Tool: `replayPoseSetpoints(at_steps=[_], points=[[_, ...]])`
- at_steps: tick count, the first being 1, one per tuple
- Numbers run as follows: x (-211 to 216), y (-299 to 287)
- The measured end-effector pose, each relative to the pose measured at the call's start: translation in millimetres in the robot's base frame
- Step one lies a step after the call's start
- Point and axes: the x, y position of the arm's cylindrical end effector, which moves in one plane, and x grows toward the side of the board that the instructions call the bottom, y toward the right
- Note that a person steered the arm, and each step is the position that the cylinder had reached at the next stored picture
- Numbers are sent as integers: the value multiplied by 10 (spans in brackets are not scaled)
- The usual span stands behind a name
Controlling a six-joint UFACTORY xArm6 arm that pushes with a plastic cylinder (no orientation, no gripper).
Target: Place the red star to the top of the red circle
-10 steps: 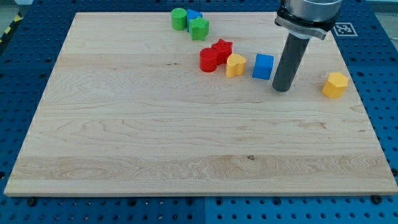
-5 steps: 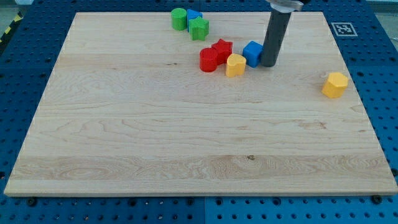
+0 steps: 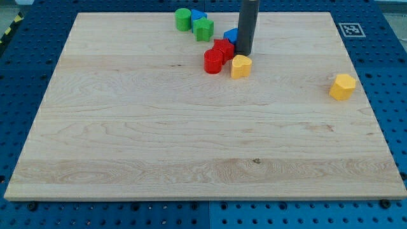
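Note:
The red star lies near the board's top centre, touching the red circle at that block's upper right. My tip stands just right of the red star and just above a yellow heart. A blue block sits directly above the red star, partly hidden behind my rod.
A green circle, a blue block and a green star cluster at the board's top edge. A yellow hexagon sits at the right. The wooden board rests on a blue pegboard.
My tip has swept left and up from the right of the blue block, pushing it up-left until it sits above the red star. The red blocks and yellow heart stayed nearly in place.

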Motion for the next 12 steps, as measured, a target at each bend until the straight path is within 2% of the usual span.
replayPoseSetpoints(at_steps=[3,4,5,6,7,8,10,12], points=[[-13,-312],[59,-384],[324,-592],[323,-707],[136,-707],[83,-562],[83,92],[-127,136]])
